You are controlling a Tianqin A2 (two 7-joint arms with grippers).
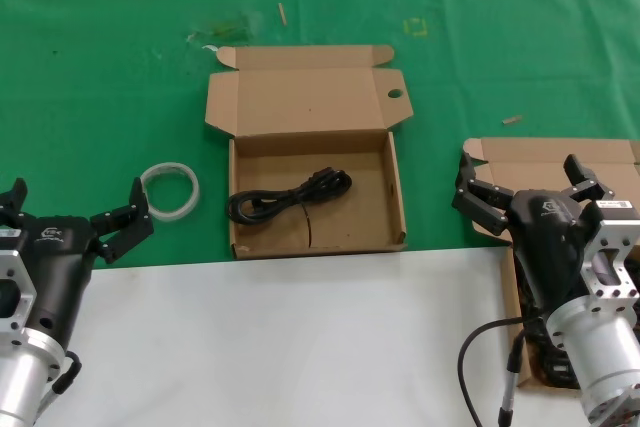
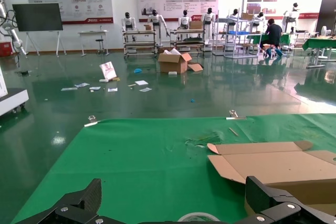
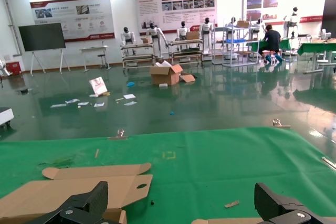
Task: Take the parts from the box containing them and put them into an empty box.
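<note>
The box with the holed lid tab [image 1: 396, 197] lies open at the centre of the green cloth, with one black cord bundle [image 1: 290, 197] inside. Its lid also shows in the right wrist view [image 3: 79, 190] and the left wrist view [image 2: 273, 166]. The other brown box [image 1: 540, 162] lies at the right, mostly hidden under my right arm; dark cord [image 1: 548, 365] shows in it beside my wrist. My right gripper [image 1: 520, 172] is open and empty above that box, and shows in the right wrist view [image 3: 184, 203]. My left gripper [image 1: 78, 197] is open and empty at the left, and shows in the left wrist view [image 2: 176, 203].
A white tape ring [image 1: 170, 190] lies on the cloth between my left gripper and the centre box, and shows in the left wrist view [image 2: 198, 217]. A white table strip [image 1: 300, 347] runs along the front. A small wood chip [image 1: 511, 119] lies behind the right box.
</note>
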